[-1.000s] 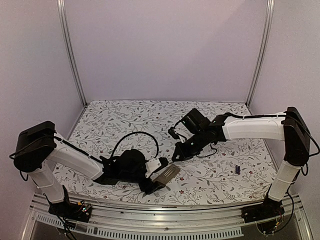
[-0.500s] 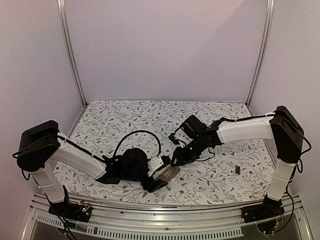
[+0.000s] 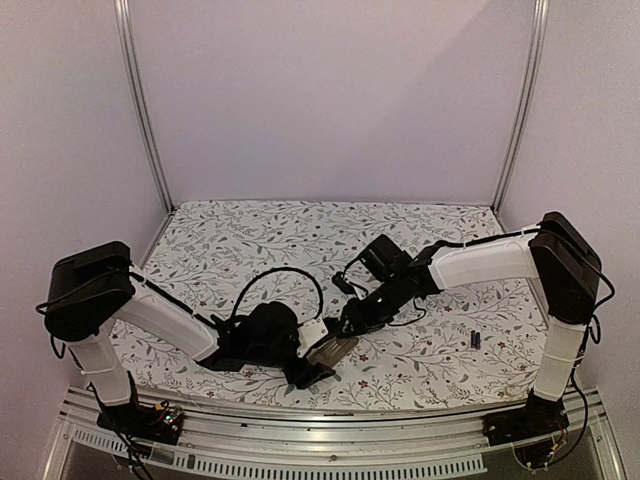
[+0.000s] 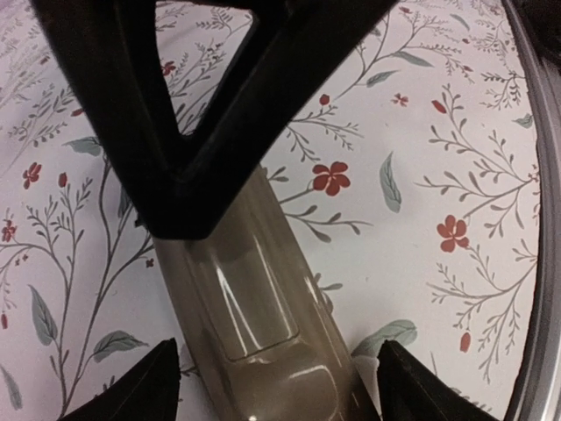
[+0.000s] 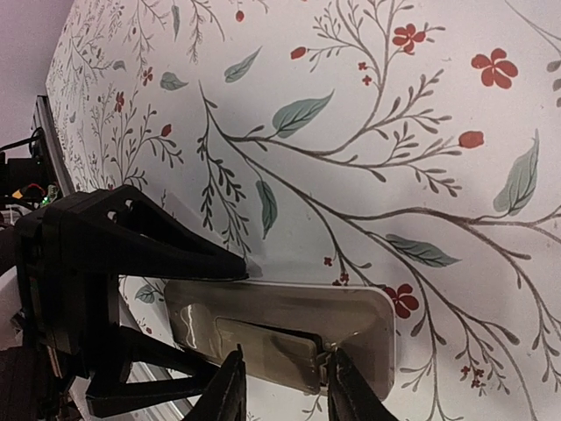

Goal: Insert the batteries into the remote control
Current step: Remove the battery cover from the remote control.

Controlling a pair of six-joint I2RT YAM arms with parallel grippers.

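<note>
The remote control [image 3: 338, 348] lies tan back up near the front middle of the table. My left gripper [image 3: 318, 356] is open around its near end, a fingertip [image 4: 131, 390] on each long side of the remote control [image 4: 254, 333]. My right gripper [image 3: 352, 318] leans down on the far end. Its jaws [image 5: 285, 386] are slightly open, and the tips rest on the tan battery cover [image 5: 267, 346]. One fingertip [image 5: 346, 381] sits at the cover's end, and a dark gap shows along the cover's edge. The batteries [image 3: 476, 340] lie together on the cloth to the right, away from both grippers.
A floral cloth [image 3: 250, 235] covers the table. A black cable loop [image 3: 285, 272] arches behind the left wrist. Metal posts [image 3: 140, 100] and purple walls close in the back and sides. A metal rail [image 3: 330, 420] runs along the near edge.
My right arm has swung down and left onto the remote's far end, and its jaws have gone from shut to slightly parted. The left arm has edged right.
</note>
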